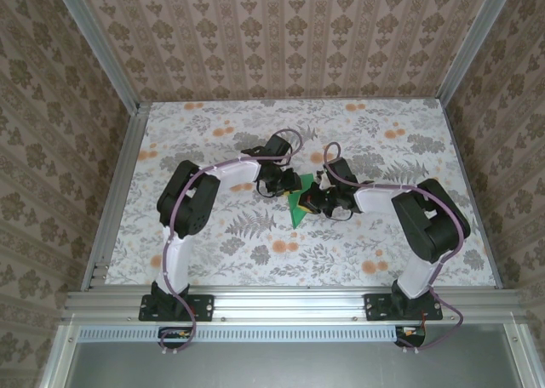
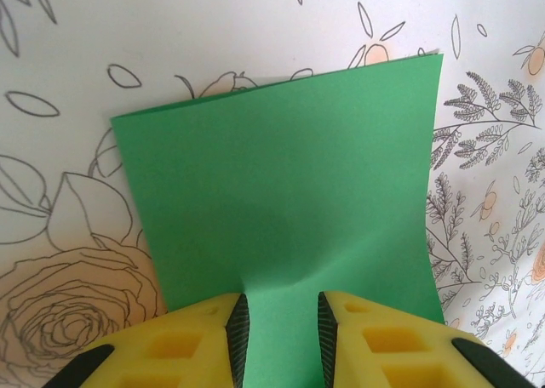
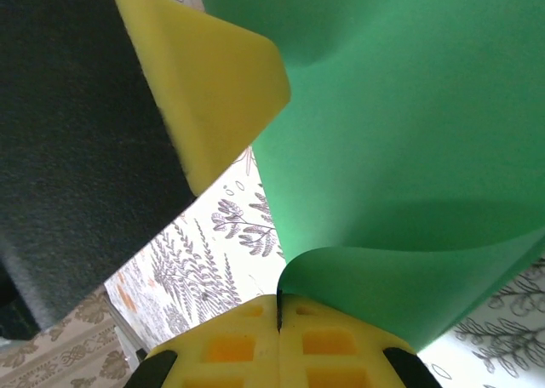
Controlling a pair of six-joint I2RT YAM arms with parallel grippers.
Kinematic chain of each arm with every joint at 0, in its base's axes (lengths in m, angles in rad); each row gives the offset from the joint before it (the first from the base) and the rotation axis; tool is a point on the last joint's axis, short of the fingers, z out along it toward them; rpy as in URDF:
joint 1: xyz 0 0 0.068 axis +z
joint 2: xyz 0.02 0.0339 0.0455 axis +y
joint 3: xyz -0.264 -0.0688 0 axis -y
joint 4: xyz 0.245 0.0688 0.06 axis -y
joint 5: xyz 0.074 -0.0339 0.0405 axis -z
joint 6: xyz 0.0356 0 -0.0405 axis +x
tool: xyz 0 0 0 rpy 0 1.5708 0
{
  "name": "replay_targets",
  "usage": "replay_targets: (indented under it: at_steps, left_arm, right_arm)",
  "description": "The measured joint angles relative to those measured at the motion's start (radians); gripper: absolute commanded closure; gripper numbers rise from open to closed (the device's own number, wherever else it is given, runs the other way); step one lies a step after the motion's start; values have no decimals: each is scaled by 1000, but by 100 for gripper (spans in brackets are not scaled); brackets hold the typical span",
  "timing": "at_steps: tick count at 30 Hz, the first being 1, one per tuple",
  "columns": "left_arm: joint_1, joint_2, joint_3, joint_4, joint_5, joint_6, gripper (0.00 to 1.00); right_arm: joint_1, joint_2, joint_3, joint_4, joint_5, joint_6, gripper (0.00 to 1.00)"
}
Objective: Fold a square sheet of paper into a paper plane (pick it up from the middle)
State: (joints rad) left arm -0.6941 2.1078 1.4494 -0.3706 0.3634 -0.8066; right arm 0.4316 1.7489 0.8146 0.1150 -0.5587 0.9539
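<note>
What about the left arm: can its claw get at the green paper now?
Likely yes: the open left claw straddles the green paper, nothing in between; the right claw pinches another part.

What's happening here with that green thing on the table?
A robot is folding a green paper into a plane at the middle of a flowery table. The right tool is shut on one edge, and the sheet curls up from it. The left tool has its jaws slightly apart with the paper between them. The paper seems folded over once; no plane yet.
</note>
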Motion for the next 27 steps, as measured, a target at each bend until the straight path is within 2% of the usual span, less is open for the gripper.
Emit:
replay_targets:
  at_steps: [27]
  left_arm:
    - [0, 6, 11, -4, 0, 0, 69]
  right_arm:
    - [0, 64, 17, 43, -2, 15, 98]
